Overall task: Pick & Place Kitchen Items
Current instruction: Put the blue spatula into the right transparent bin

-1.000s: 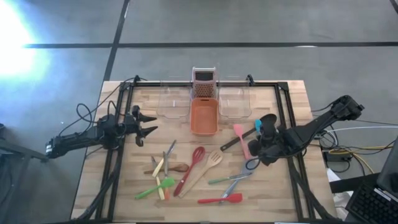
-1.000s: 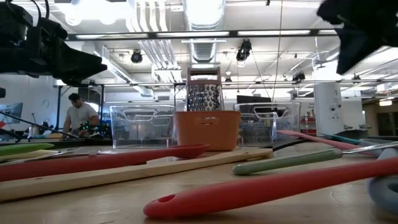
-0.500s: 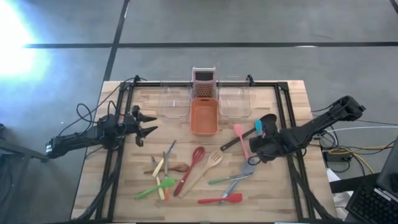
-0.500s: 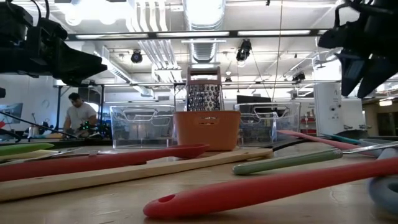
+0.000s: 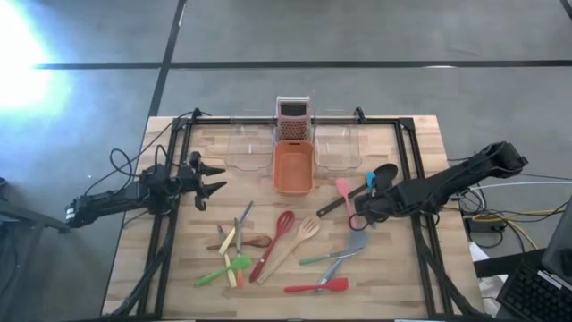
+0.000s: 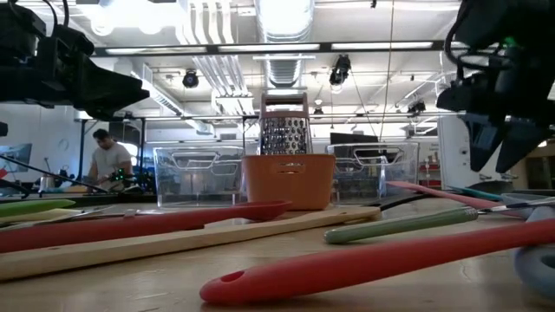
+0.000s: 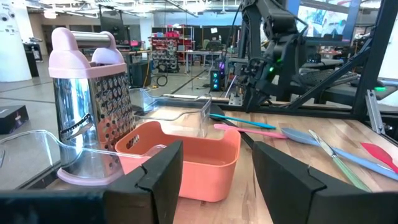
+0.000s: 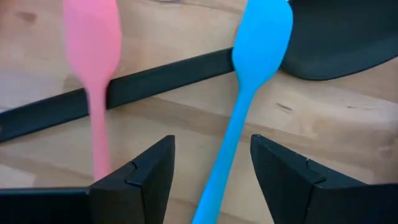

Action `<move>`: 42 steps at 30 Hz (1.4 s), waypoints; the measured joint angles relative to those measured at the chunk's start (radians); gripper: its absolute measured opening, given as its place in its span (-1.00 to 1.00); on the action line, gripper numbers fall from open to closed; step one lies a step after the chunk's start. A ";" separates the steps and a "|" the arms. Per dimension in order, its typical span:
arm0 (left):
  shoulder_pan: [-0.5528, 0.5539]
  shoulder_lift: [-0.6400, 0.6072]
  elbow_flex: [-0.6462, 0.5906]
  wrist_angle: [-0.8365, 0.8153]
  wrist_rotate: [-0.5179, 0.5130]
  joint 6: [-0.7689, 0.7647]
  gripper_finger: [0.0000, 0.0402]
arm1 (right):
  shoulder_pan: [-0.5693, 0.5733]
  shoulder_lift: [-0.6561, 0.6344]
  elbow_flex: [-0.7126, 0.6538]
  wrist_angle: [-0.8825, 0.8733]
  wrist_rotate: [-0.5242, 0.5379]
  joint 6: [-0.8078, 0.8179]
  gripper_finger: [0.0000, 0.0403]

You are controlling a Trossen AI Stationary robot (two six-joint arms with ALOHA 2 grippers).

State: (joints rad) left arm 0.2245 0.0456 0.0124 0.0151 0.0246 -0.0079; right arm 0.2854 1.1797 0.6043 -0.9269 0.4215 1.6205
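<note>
Several long-handled utensils lie flat on the wooden table. A pink spatula [image 5: 345, 199], a blue spoon [image 5: 369, 182] and a black ladle [image 5: 382, 173] lie at the right. Red, wooden and green ones [image 5: 273, 246] lie toward the near middle. My right gripper [image 5: 357, 217] hangs open above the table [image 6: 499, 130]. In the right wrist view its fingers [image 8: 211, 180] stand on either side of the blue spoon's handle [image 8: 225, 162], touching nothing. The pink spatula [image 8: 92, 43] lies just beside them. My left gripper [image 5: 213, 179] waits open at the table's left.
An orange tub [image 5: 292, 167] stands at the far middle, with a metal grater [image 5: 292, 121] behind it and clear tubs [image 5: 248, 148] [image 5: 334, 148] on either side. A grey-blue spatula [image 5: 356, 241] lies near my right gripper. A person [image 6: 108, 160] shows in the room beyond.
My right gripper has opened, come down closer to the table and gone a little toward the table's left edge, over the pink spatula and blue spoon. The utensils lie where they were.
</note>
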 joint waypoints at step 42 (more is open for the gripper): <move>0.000 0.000 0.000 -0.001 0.000 0.000 -0.02 | -0.163 -0.002 -0.231 0.301 0.018 -0.138 -0.84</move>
State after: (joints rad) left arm 0.2246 0.0456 0.0124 0.0143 0.0246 -0.0082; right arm 0.1226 1.1782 0.3731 -0.6257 0.4400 1.4830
